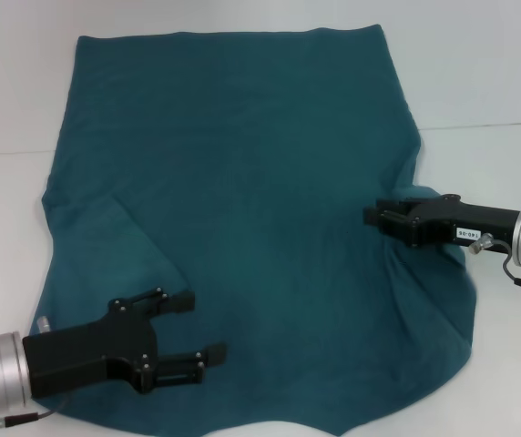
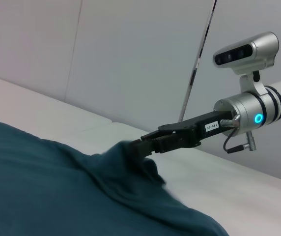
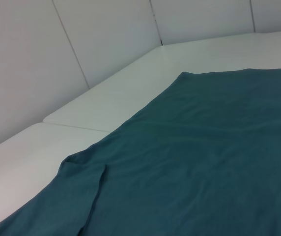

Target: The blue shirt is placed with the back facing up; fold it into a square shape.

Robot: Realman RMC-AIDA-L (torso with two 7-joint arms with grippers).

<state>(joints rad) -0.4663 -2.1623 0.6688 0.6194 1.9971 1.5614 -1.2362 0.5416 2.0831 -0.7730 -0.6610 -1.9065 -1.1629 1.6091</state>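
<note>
The blue shirt (image 1: pixel 260 182) lies spread on the white table, plain side up, with its left sleeve folded in over the body. My left gripper (image 1: pixel 204 326) is open and empty, over the shirt's near left part. My right gripper (image 1: pixel 374 217) is at the shirt's right side, just opening to let go of a bunch of the fabric. In the left wrist view the right gripper (image 2: pixel 135 146) is at a raised peak of the shirt (image 2: pixel 42 182) above the table. The right wrist view shows only the flat shirt (image 3: pixel 204 147) and its left sleeve (image 3: pixel 81 191).
The white table (image 1: pixel 479 73) extends past the shirt at the back, right and left. Pale wall panels (image 3: pixel 32 59) stand beyond the table's edge. The right arm's wrist camera (image 2: pixel 246 51) shows above its silver wrist.
</note>
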